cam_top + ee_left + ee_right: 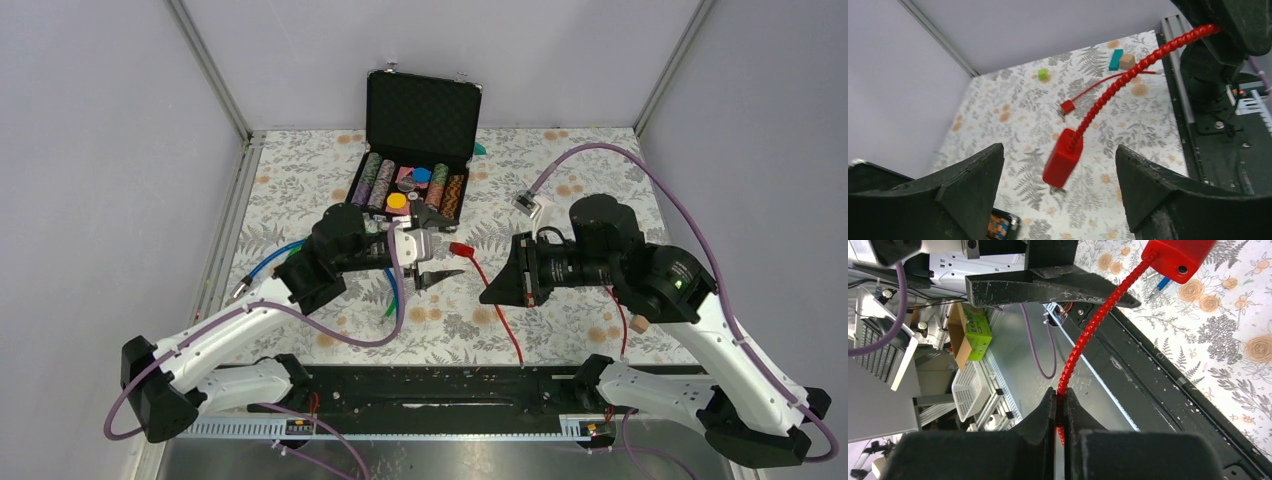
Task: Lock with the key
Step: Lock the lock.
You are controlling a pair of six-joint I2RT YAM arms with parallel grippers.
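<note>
A red lock body (1062,162) hangs on a red coiled cable (1128,77) high above the flowered cloth. My right gripper (1060,395) is shut on that cable (1088,335), a good way back from the lock body (1178,257). My left gripper (1059,150) is open, its jaws wide to either side of the lock body and touching nothing. From above, the left gripper (448,260) sits just left of the lock body (460,248), with the right gripper (487,296) below and to its right. A small red tag (1067,106) on a thin cord lies farther off, a dark metal bit beside it. Whether that is the key I cannot tell.
An open black case (420,100) of poker chips stands at the back centre. A green cube (1043,74), a teal block (1116,59) and a tan block (1127,61) lie on the cloth. The black base rail (450,385) runs along the near edge.
</note>
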